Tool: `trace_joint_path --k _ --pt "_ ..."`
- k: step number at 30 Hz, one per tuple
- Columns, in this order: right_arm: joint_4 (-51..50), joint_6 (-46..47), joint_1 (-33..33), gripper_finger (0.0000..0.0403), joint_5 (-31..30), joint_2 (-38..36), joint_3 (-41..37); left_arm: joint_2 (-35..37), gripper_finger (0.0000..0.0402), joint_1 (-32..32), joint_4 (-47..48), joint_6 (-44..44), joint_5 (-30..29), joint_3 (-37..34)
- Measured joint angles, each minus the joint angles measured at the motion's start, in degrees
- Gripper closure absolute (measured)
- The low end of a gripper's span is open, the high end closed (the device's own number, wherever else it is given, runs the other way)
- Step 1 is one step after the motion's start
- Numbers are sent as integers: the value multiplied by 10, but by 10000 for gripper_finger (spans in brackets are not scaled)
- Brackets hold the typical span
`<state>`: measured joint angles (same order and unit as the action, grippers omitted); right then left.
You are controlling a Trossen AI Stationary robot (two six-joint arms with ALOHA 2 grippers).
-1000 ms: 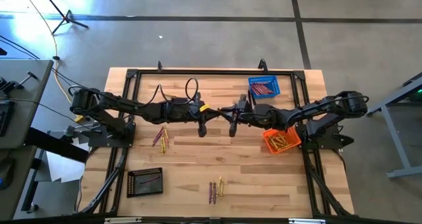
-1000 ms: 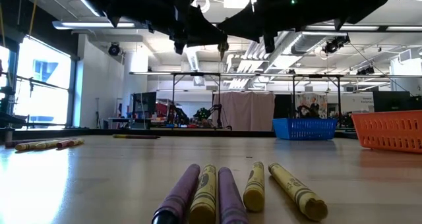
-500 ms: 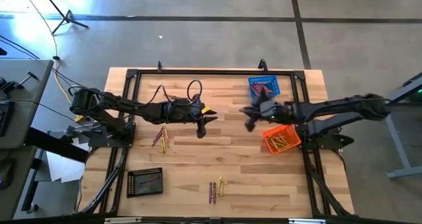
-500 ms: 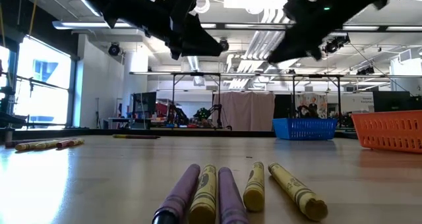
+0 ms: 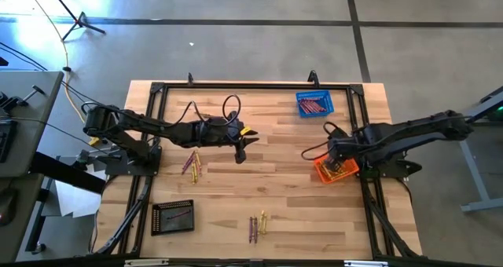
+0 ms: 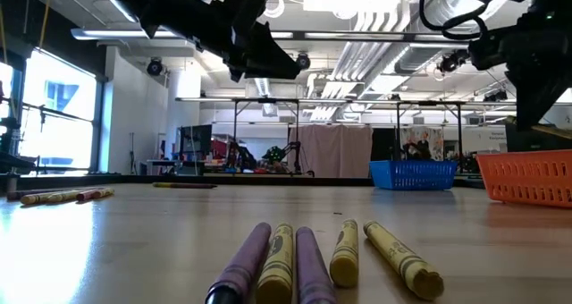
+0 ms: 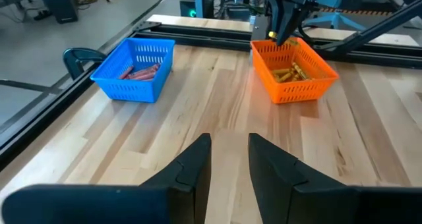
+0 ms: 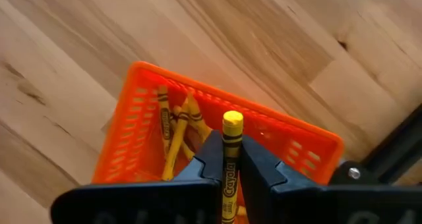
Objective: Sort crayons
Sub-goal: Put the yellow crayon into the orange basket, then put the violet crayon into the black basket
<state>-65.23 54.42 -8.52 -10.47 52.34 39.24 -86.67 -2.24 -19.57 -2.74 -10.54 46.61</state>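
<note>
Pale wood plank table [image 5: 267, 188], orange plastic mesh basket [image 8: 132, 128], paper-wrapped yellow crayon [image 8: 231, 151]

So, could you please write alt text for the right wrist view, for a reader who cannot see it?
The right pincer, shut on a yellow crayon, hangs over an orange basket that already holds several yellow crayons. The basket stands on a light wooden table.

A robotics lab or workshop: concrete floor [image 5: 236, 47], exposed ceiling ducts [image 6: 375, 22], distant framed workbenches [image 6: 268, 139].
</note>
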Motion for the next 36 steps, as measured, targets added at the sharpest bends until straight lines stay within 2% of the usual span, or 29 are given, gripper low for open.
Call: trace_joint_path --k 3,10,14,16,21,25,28,31,34,36 --pt "5 2 -3 386 -1 6 0 0 312 0 0 0 -7 0" --pt "20 29 -3 309 2 14 0 0 312 0 9 0 -8 0" --pt "35 48 -3 297 10 14 0 0 312 0 38 12 -8 0" --pt "74 43 -3 296 10 14 0 0 312 0 69 31 -19 0" --pt "253 -68 -3 294 -23 18 0 0 312 -19 205 43 -102 0" --pt "400 -206 -3 294 -74 36 0 0 312 -68 299 -20 -154 -1" --pt "472 -285 3 293 -91 59 0 -6 312 -125 324 -101 -173 0" --pt "506 -324 12 293 -89 88 0 -26 312 -182 337 -136 -133 0" --pt "511 -322 19 293 -86 119 0 -58 312 -221 349 -69 -71 0" --pt "510 -310 22 293 -85 141 0 -79 312 -237 354 -15 -64 0"
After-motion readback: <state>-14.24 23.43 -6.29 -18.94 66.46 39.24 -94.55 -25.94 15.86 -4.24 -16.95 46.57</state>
